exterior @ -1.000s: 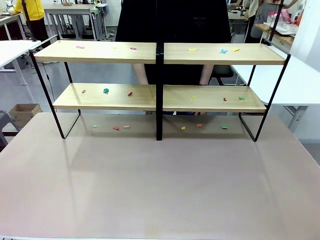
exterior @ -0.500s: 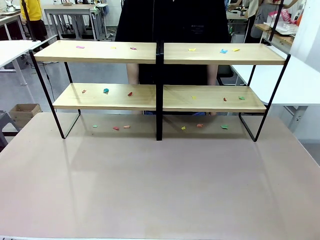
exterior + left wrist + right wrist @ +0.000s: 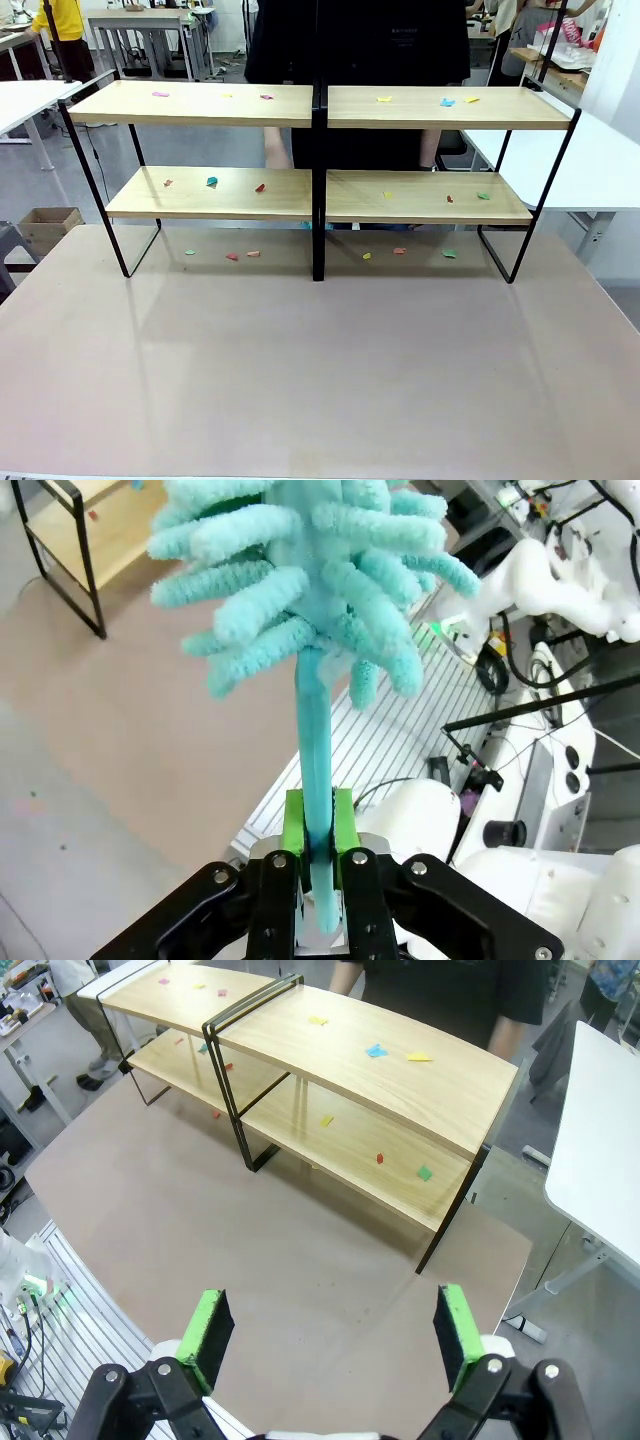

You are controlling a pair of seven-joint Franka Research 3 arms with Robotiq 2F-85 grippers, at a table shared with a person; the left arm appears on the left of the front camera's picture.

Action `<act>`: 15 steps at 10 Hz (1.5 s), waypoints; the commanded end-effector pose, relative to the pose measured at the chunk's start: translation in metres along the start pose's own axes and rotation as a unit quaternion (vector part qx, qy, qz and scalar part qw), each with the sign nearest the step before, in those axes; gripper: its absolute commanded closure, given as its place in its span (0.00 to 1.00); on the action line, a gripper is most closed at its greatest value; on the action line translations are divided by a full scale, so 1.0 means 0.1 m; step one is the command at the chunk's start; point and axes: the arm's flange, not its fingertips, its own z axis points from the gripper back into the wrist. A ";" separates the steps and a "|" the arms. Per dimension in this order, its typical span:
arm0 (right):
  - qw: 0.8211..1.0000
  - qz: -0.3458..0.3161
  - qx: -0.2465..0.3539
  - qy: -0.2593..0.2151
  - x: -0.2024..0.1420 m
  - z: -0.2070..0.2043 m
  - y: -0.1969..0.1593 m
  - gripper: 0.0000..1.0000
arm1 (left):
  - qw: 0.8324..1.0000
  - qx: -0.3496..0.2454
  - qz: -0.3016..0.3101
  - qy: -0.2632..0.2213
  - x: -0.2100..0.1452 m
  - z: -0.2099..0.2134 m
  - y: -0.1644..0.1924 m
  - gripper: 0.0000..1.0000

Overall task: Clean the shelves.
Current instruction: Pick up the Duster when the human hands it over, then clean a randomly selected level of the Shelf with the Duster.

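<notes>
The shelves (image 3: 320,108) stand at the far side of the table: light wood boards on a thin black frame with a central black post. Small coloured paper scraps (image 3: 212,181) lie on both tiers and on the table under them. From the right wrist view the shelves (image 3: 400,1090) lie ahead, scraps (image 3: 376,1050) on top. My right gripper (image 3: 328,1332) hangs open above the table with nothing between its green pads. My left gripper (image 3: 318,825) is shut on the handle of a teal fluffy duster (image 3: 310,570), whose head rises in front of the camera. A corner of the shelves (image 3: 85,535) shows behind it.
A person in dark clothes (image 3: 360,40) stands behind the shelves. The brown table (image 3: 320,370) spreads bare in front of them. White tables (image 3: 600,160) flank both sides. A cardboard box (image 3: 48,222) sits on the floor at left.
The person behind the shelves has shifted slightly to the right. The shelves and scraps have not moved.
</notes>
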 end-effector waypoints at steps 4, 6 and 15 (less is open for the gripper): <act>1.000 0.001 0.002 -0.002 0.01 0.00 0.00 0.00 | 1.000 -0.001 -0.004 0.001 0.02 0.03 -0.04 1.00; 1.000 0.001 0.002 -0.002 0.01 0.00 0.00 0.00 | 1.000 -0.001 -0.004 0.001 0.02 0.03 -0.04 1.00; 1.000 0.001 0.002 -0.002 0.01 0.00 0.00 0.00 | 0.992 -0.031 0.043 0.111 0.62 -0.44 -0.18 0.88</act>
